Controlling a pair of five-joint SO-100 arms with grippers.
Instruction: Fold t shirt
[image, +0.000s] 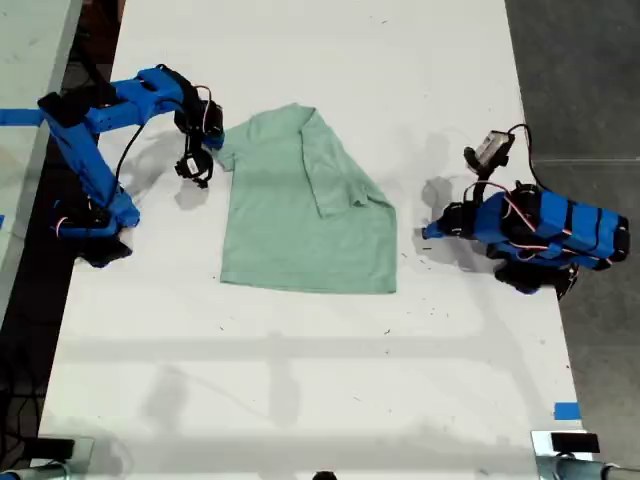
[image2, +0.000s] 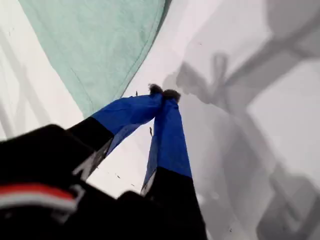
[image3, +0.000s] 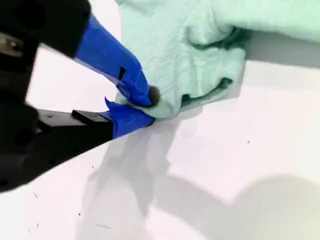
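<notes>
The pale mint-green t shirt (image: 290, 225) lies flat mid-table, with one sleeve side folded over onto its body. At the exterior view's left, my second gripper (image: 217, 142) is shut on the shirt's sleeve edge. In the second wrist view its blue tips (image3: 142, 104) pinch bunched fabric of the t shirt (image3: 200, 45) just above the table. My first gripper (image: 428, 232) rests at the exterior view's right, a short way off the shirt's side edge. Its tips (image2: 164, 92) meet with nothing between them, and the t shirt (image2: 95, 45) lies beyond.
The white table (image: 300, 380) runs out on all sides of the shirt. Dark floor (image: 590, 90) borders it on the exterior view's right. A strip of blue tape (image: 566, 410) marks the near right edge of that view, and another (image: 15, 117) lies at its left.
</notes>
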